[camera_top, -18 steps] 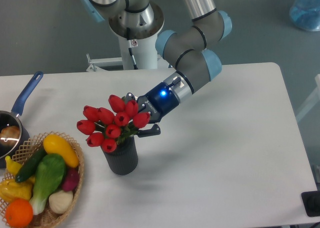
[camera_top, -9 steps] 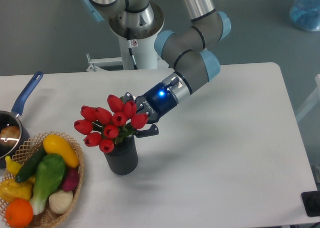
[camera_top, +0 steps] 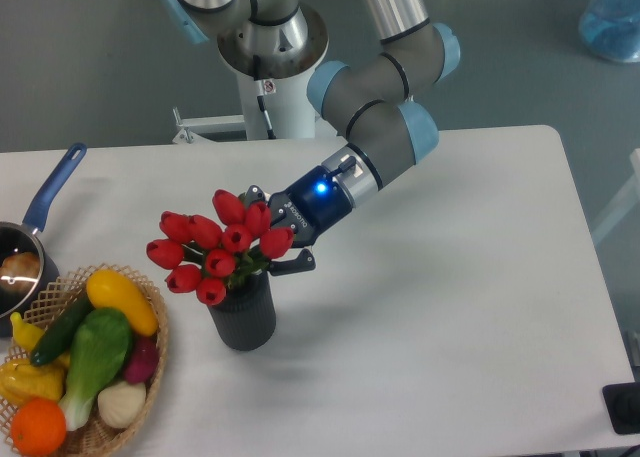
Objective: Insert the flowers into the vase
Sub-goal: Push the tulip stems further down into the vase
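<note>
flowers (camera_top: 215,247) shifted slightly left, heads leaning left over vase (camera_top: 242,317).

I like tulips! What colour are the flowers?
Red, with green stems; the flowers show clearly in the fixed camera view.

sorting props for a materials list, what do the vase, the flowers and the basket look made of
The vase: dark matte ribbed cylinder, perhaps plastic or ceramic. The flowers: uniform glossy red heads, likely artificial plastic or foam. The basket: tan woven strands, apparently wicker.
</note>
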